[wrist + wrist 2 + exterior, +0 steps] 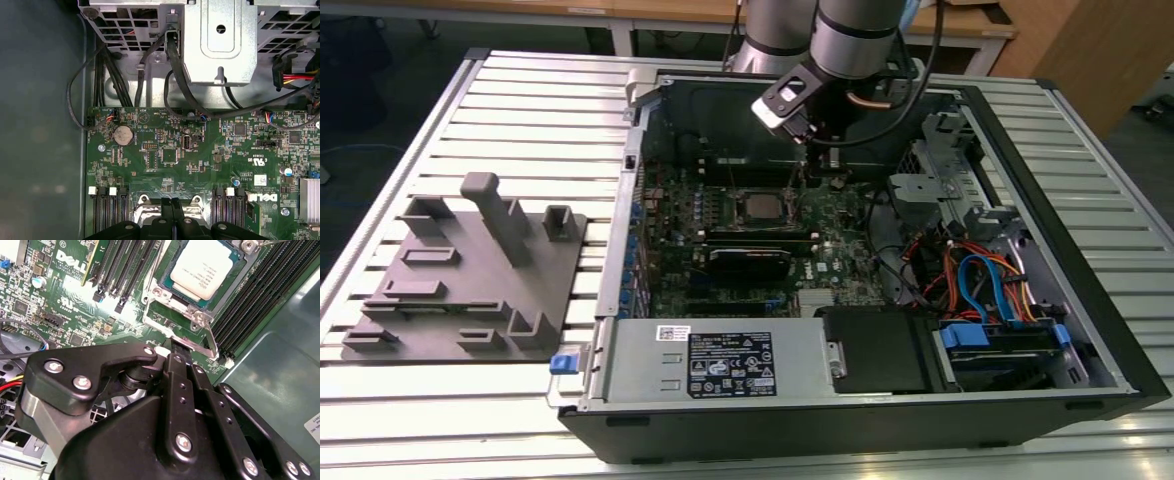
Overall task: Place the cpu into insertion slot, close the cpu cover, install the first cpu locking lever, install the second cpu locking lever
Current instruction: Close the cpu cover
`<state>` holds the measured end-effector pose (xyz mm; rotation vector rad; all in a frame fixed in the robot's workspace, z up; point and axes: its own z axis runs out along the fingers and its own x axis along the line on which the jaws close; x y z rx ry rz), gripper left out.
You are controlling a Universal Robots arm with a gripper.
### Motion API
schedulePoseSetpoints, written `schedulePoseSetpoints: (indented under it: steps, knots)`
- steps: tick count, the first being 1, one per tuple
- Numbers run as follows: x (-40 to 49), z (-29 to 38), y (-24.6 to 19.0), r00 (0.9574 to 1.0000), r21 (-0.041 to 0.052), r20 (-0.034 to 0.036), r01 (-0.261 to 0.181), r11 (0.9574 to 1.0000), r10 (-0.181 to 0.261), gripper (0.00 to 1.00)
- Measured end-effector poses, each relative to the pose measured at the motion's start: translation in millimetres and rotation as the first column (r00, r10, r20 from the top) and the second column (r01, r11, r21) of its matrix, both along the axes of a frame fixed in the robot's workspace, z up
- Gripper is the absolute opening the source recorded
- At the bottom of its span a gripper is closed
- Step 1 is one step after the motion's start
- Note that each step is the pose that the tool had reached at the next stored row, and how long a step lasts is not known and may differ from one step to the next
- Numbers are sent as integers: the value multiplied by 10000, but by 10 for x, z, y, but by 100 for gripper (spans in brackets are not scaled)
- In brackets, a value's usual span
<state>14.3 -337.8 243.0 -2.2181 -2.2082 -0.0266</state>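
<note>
The cpu [202, 267] lies silvery top up in the insertion slot [156, 299] on the green board; the exterior view has the cpu [754, 207] at the board's middle. The cpu cover [197, 316] stands open as a metal frame beside the chip. A thin lever rod [214, 342] runs along the socket's edge. My gripper [172, 346] is shut, its black fingers pressed together, with nothing visible between them. The tip is just beside the socket's rim, low over the board. The first wrist view has the gripper [172, 206] at the socket's metal edge [145, 200]. In the exterior view, the gripper [810, 150] hangs beyond the cpu.
Long black memory slots [125, 265] flank the socket on both sides. A metal drive cage [220, 40] with black cables stands past the board. The grey power supply box [720, 362] sits at the case front, coloured cables [987, 280] at the exterior view's right, a grey fixture [467, 290] at its left.
</note>
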Motion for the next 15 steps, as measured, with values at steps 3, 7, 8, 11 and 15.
schedulePoseSetpoints:
  steps: [3,7,8,11,15]
  knots:
    - [-6,0,0,10000,1,0,0,10000,0,10]
    - [-14,0,0,10000,0,0,0,10000,0,10]
    - [-16,0,0,10000,0,0,0,10000,0,10]
    - [-18,0,0,10000,1,0,-1,10000,1,10]
    - [-24,-1,0,10000,-1,0,0,10000,0,10]
